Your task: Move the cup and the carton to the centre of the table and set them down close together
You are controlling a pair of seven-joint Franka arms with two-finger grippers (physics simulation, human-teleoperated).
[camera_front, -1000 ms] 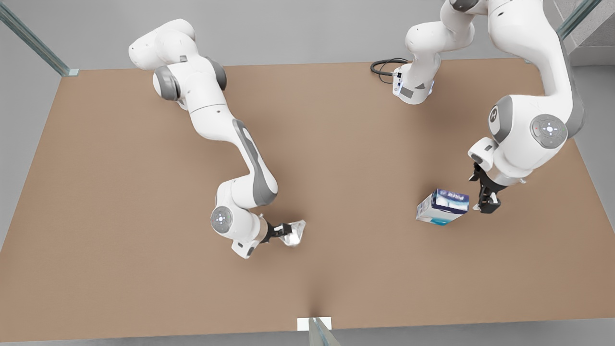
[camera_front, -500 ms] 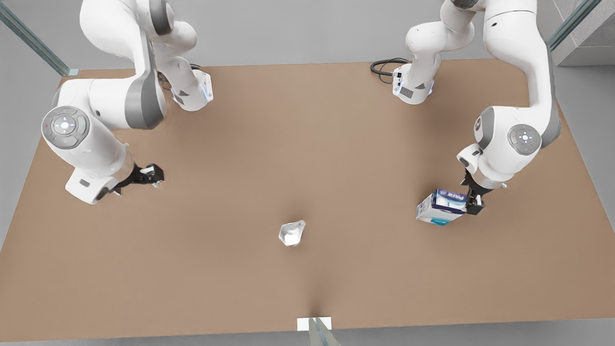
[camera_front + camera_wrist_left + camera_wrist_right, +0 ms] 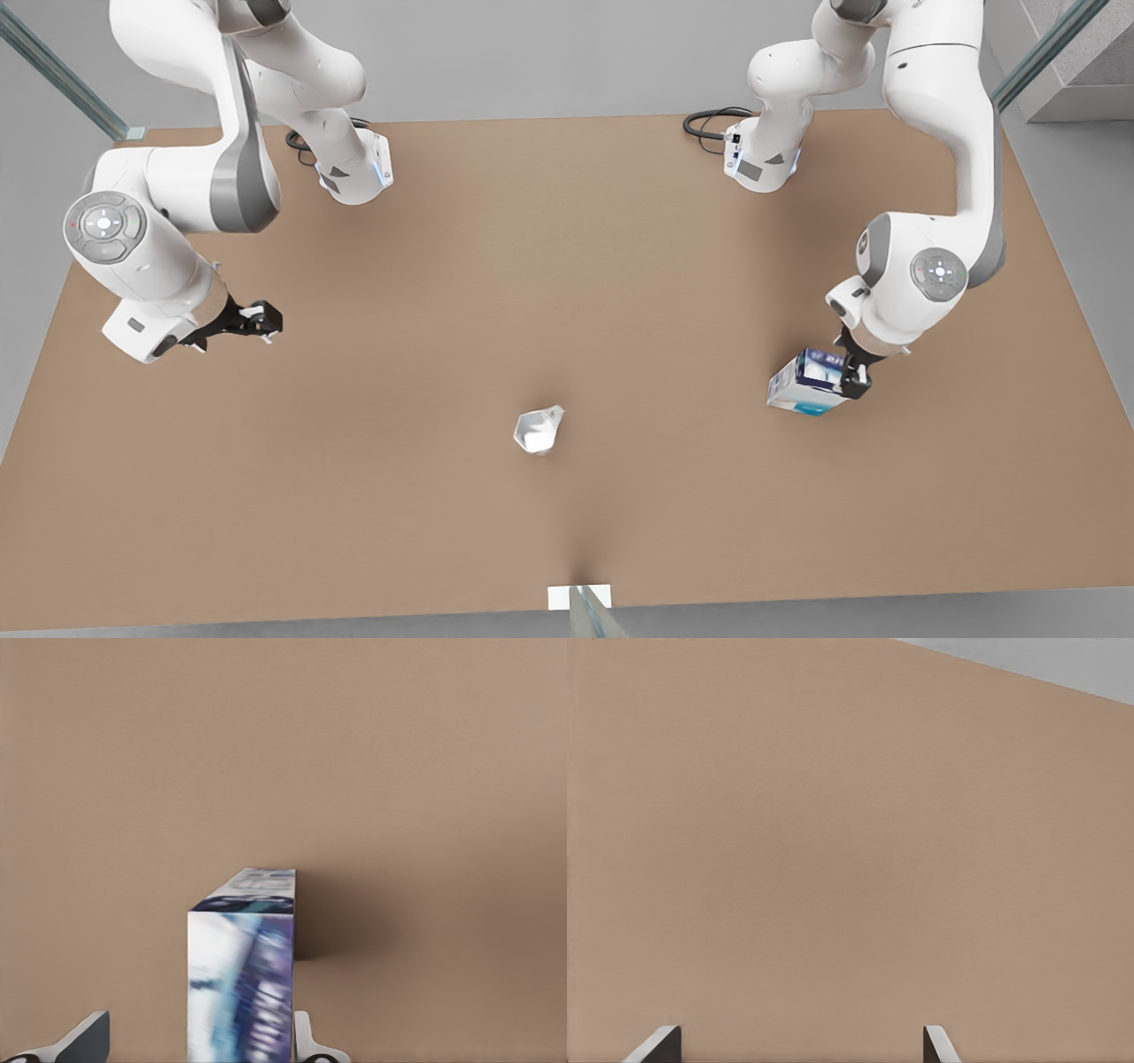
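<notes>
Left gripper is at the carton on the front view's right, fingers spread astride it, not clamped. Right gripper waits spread, holding nothing, far left. Cup stands alone mid-table.

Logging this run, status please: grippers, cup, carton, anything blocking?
Left gripper open, straddling the carton, not clamped. Right gripper open, empty, waiting at the front view's left. Cup alone mid-table. Path between cup and carton unobstructed.
</notes>
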